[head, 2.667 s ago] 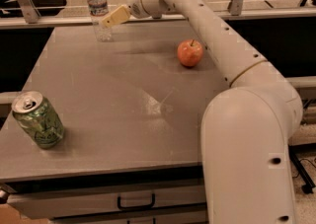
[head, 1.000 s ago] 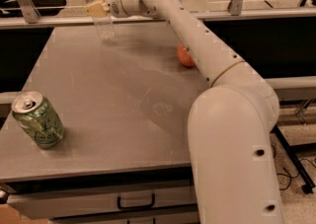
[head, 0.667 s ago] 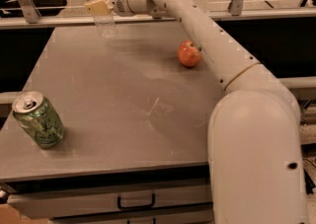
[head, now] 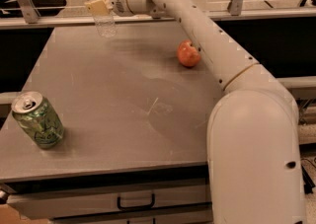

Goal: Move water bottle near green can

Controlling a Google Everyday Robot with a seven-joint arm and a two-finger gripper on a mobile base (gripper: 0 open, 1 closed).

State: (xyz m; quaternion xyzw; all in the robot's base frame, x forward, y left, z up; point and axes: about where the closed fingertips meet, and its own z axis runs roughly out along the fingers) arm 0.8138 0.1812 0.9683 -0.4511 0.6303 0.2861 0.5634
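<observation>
Grey table (head: 123, 134) holds the water bottle (head: 104, 23) at 11 o'clock, the gripper (head: 98, 6) clamped round its middle. Grasping looks complete; next it must lift and carry the bottle toward 8 o'clock, setting it upright beside the green can (head: 38, 120) without knocking it.

One water bottle (head: 105, 24), one green can (head: 38, 120), one apple (head: 188, 54), one tool (head: 98, 7) at the bottle, one table (head: 123, 124)

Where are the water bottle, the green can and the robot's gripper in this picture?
water bottle (head: 105, 24): camera view, on its clear lower body.
green can (head: 39, 122): camera view, on its green side wall.
gripper (head: 99, 6): camera view, on its pale pad, closed on the bottle at the table's (head: 123, 85) far edge.
</observation>
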